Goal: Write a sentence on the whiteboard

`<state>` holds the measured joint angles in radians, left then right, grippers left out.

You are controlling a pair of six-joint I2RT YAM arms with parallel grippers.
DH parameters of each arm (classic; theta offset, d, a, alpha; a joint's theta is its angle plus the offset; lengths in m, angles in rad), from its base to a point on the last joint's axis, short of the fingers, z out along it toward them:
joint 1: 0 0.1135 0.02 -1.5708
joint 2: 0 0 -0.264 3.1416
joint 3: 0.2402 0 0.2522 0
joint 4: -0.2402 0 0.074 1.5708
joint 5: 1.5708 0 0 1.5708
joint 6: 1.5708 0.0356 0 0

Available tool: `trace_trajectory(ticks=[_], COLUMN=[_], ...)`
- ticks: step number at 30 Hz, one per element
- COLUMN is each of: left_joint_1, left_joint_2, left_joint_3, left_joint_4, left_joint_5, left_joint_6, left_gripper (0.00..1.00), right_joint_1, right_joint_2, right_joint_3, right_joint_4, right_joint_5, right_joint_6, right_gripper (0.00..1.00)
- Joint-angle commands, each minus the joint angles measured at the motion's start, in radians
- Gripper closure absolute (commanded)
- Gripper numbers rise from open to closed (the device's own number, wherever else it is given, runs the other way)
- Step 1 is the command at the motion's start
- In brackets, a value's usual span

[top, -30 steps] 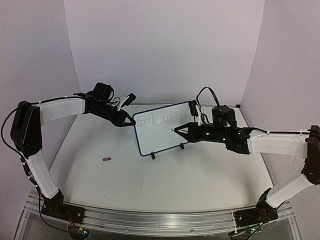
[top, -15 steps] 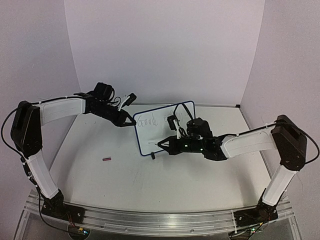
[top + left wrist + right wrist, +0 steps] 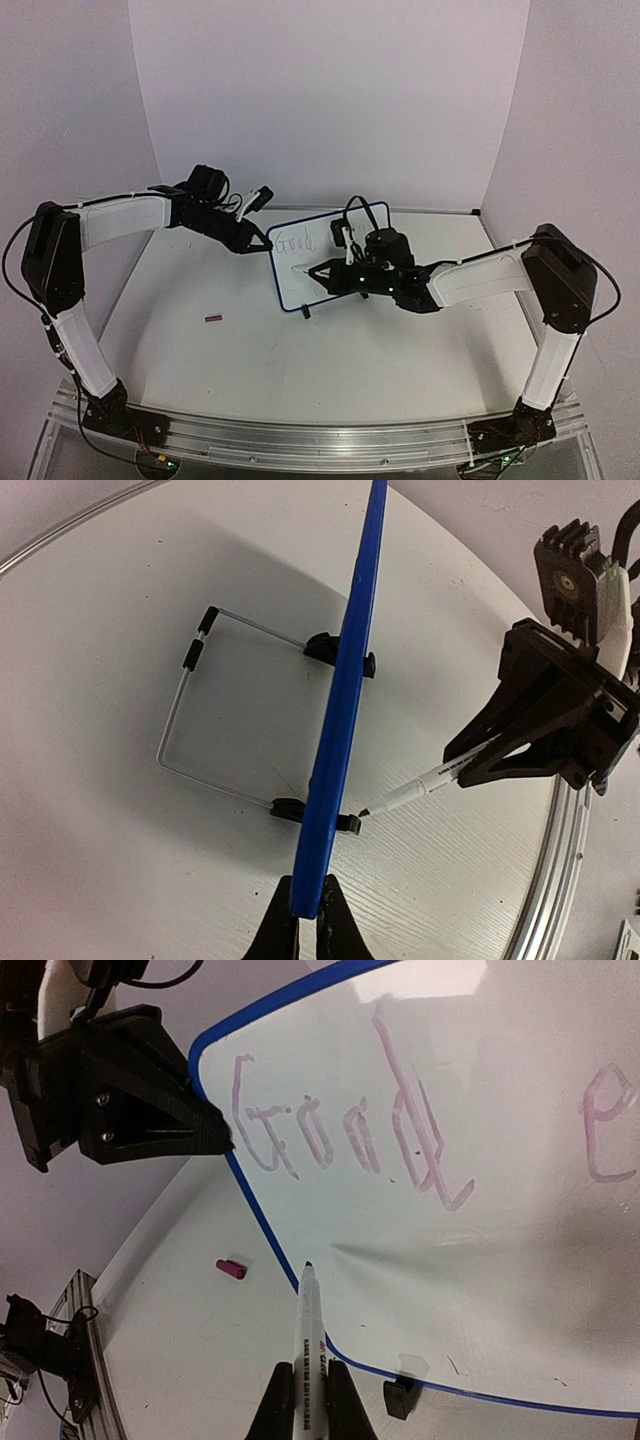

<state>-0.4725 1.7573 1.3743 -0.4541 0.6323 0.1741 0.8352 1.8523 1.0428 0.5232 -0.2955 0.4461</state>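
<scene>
The whiteboard (image 3: 294, 287) stands tilted on its two black feet at the table's middle. My left gripper (image 3: 265, 247) is shut on its blue left edge, and the left wrist view shows the jaws pinching the frame (image 3: 345, 700) edge-on. My right gripper (image 3: 305, 1392) is shut on a white marker (image 3: 308, 1335). The marker's tip hovers by the board's left edge, about halfway up, close to the face; contact is unclear. Of the sentence (image 3: 340, 1130), "Good" and one "e" show in faint strokes. In the top view my right arm (image 3: 400, 280) covers the board's right half.
A small pink marker cap (image 3: 213, 318) lies on the table left of the board, also seen as the pink cap (image 3: 232, 1269). A wire stand (image 3: 190, 720) props the board from behind. Flat walls close the back and sides.
My right arm has swept left across the board, carrying the marker from below the upper line's middle to near the left edge, about halfway up. The left arm and board stayed put.
</scene>
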Motion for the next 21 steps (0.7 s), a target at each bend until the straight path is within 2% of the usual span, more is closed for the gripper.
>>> trace_trajectory(ticks=[1, 21], left_joint_1=[-0.02, -0.023], left_joint_2=[0.036, 0.041], left_joint_3=[-0.003, -0.001], left_joint_4=[-0.087, -0.087], left_joint_5=[-0.066, -0.063], left_joint_6=[0.022, 0.024], left_gripper=[1.0, 1.0], right_joint_1=[-0.027, -0.074], right_joint_2=[0.025, 0.109], right_joint_3=[0.035, 0.079], right_joint_4=[0.041, 0.06], right_joint_5=[0.02, -0.067], right_joint_6=[0.028, 0.034], right_gripper=[1.0, 1.0])
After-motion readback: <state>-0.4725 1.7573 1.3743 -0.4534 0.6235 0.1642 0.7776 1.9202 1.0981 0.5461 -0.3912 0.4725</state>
